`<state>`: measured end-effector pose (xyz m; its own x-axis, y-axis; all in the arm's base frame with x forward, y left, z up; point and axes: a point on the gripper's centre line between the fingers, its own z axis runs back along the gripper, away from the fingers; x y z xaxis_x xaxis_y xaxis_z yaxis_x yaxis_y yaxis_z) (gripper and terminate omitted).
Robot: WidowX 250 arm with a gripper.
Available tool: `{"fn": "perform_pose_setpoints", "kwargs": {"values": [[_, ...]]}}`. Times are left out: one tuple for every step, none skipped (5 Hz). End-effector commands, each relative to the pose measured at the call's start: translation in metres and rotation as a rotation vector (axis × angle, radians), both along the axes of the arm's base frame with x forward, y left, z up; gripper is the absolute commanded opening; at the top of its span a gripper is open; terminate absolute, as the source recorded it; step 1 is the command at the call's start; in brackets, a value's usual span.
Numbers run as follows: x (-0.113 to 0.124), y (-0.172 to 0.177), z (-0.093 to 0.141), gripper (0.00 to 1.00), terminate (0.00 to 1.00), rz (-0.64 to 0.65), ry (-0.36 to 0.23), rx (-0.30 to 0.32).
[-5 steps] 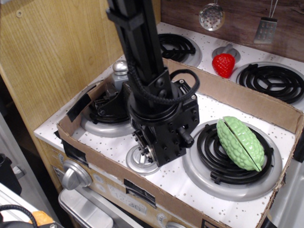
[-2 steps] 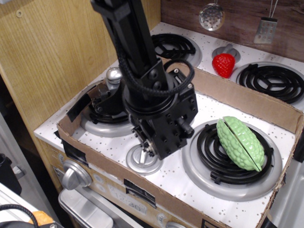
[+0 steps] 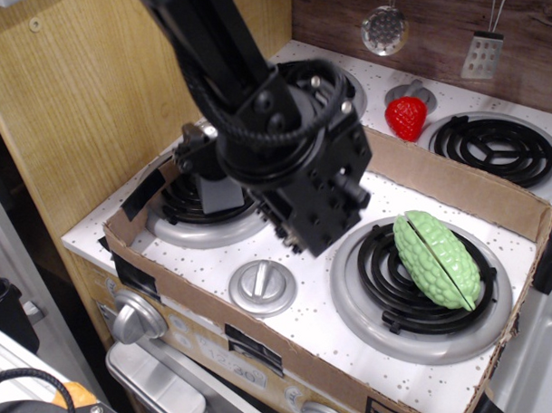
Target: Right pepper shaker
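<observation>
The pepper shaker's gray block (image 3: 224,197) shows over the left burner (image 3: 198,224), just under the left side of my gripper. A bit of silver (image 3: 209,130) shows behind the arm; I cannot tell if it is the cap. My black gripper (image 3: 284,223) hangs above the stove between the two front burners, raised off the silver knob (image 3: 262,288). Its own body hides the fingertips. I cannot tell whether they hold the shaker or how the shaker is tilted.
A cardboard wall (image 3: 440,180) rings the front stove area. A green ridged vegetable (image 3: 435,259) lies on the right front burner. A strawberry (image 3: 406,118) sits behind the wall, between the two rear burners. A wooden panel (image 3: 98,101) stands at left.
The gripper has risen off the silver knob and swung up and back to the right. The gray block now shows low over the left burner; earlier only the shaker's silver cap showed behind the arm.
</observation>
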<state>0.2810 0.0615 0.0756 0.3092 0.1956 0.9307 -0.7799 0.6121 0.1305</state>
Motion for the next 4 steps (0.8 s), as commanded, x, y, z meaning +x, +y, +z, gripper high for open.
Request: {"fn": "perform_pose_setpoints", "kwargs": {"values": [[0.021, -0.011, 0.089, 1.00, 0.00, 0.004, 0.099, 0.061], [0.026, -0.009, 0.114, 1.00, 0.00, -0.025, 0.135, 0.076], [0.029, -0.009, 0.113, 1.00, 0.00, -0.080, 0.168, 0.035], [0.029, -0.009, 0.113, 1.00, 1.00, -0.080, 0.168, 0.035]]}}
